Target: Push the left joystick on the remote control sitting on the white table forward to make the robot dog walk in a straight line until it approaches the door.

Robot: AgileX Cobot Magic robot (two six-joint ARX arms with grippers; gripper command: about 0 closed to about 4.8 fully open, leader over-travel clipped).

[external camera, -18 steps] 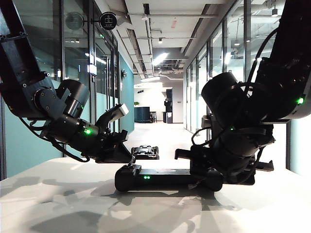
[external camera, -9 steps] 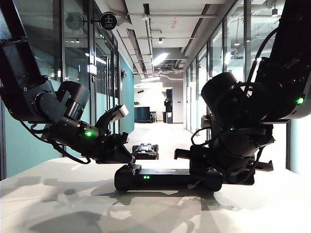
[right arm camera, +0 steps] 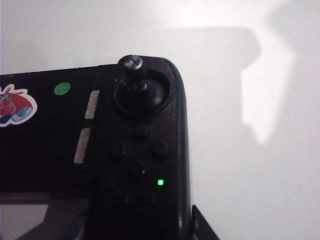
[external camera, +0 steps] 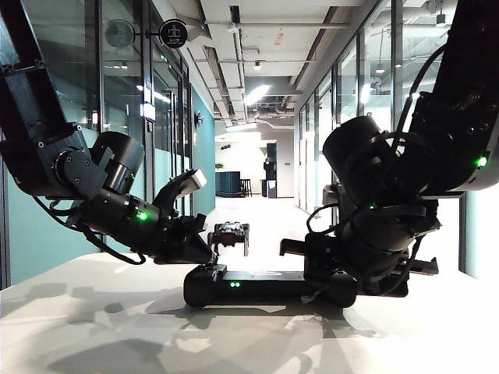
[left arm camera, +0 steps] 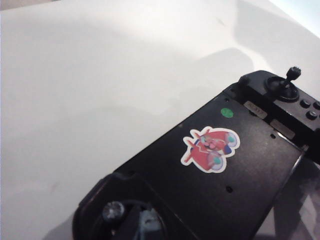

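Note:
The black remote control (external camera: 269, 287) lies on the white table (external camera: 117, 327); its red-white sticker (left arm camera: 210, 149) shows in the left wrist view. My left gripper (external camera: 204, 251) (left arm camera: 142, 226) hangs over the controller's left end. One pale fingertip (left arm camera: 146, 222) sits right beside the left joystick (left arm camera: 114, 211); the jaw gap is hidden. My right gripper (external camera: 335, 279) (right arm camera: 135, 231) is shut on the controller's right end, with a finger (right arm camera: 201, 226) against its side. The twin stick (right arm camera: 131, 64) stands free among small buttons. The robot dog (external camera: 231, 234) stands on its legs in the corridor beyond.
A long corridor (external camera: 265, 210) with glass walls and doors on both sides runs away behind the table. A dark opening (external camera: 270, 167) lies at its far end. Bare white tabletop spreads in front of the controller and to both sides.
The robot dog has risen from lying flat on the floor to standing on its legs. Both arms and the controller have hardly moved.

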